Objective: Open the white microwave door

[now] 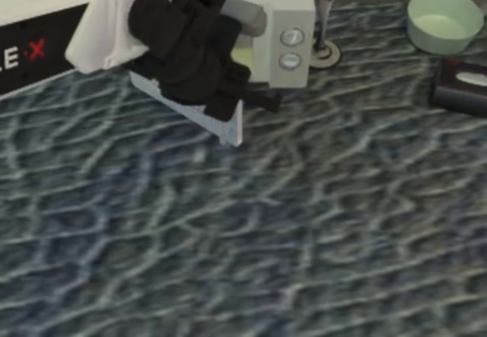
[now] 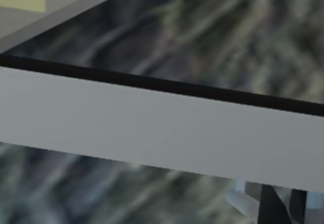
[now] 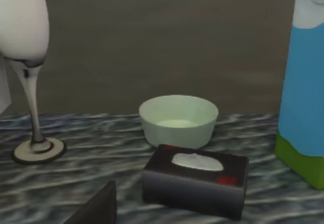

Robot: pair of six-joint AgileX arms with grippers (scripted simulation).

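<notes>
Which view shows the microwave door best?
Top view: the microwave door stands swung open from the white microwave, partly hidden under the left arm. Left wrist view shows only its edge close up. Right wrist view shows none.

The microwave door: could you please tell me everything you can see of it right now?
The flat white microwave door stands swung open, angling out from the boxy white microwave over the blue-grey patterned table. The top view shows mostly its pale edge and free corner. The left wrist view shows a white frame band with a dark strip and a see-through window above. The left arm's black claw sits against it; its grip is hidden.
</notes>
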